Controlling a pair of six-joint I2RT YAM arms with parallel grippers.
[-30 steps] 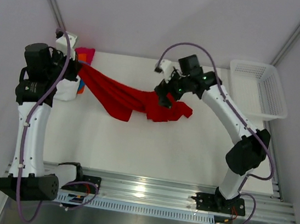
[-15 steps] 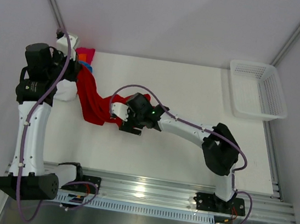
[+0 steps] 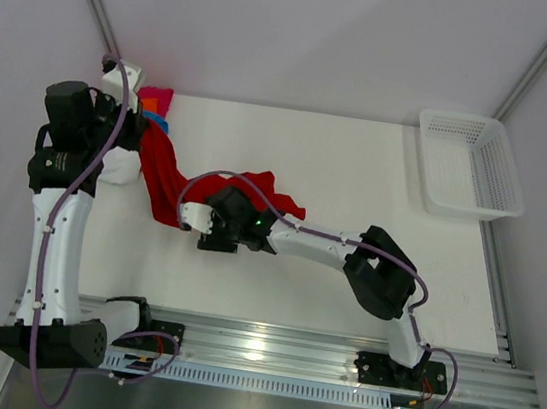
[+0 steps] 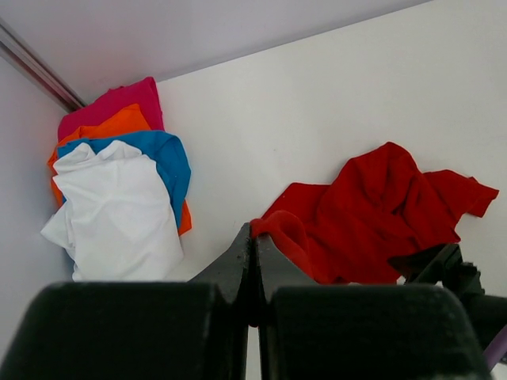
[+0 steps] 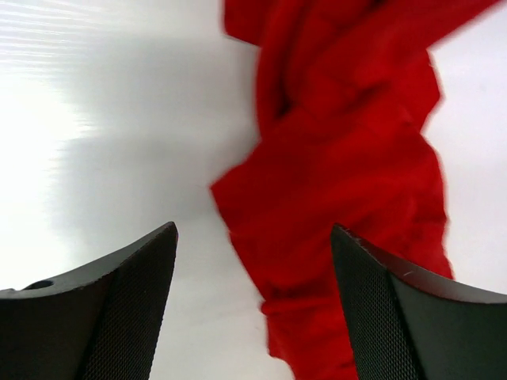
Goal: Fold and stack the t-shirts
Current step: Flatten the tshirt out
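Note:
A large red t-shirt (image 3: 170,186) hangs from my left gripper (image 3: 140,132) and trails right across the table. In the left wrist view my left gripper (image 4: 255,231) is shut on a fold of the red t-shirt (image 4: 372,214). My right gripper (image 3: 217,238) is low over the shirt's near edge. In the right wrist view it (image 5: 253,317) is open and empty, with the red cloth (image 5: 341,182) between and ahead of its fingers. A pile of white (image 4: 119,214), blue (image 4: 170,158), orange (image 4: 111,127) and pink (image 4: 119,99) t-shirts lies in the back left corner.
A white mesh basket (image 3: 470,165) stands at the back right edge of the table. The pile of shirts (image 3: 154,101) sits against the back wall beside my left arm. My right arm stretches across the middle of the table.
My right gripper has come down and moved left and nearer from the middle of the table. The shirt has bunched up towards the left. My left gripper stayed put.

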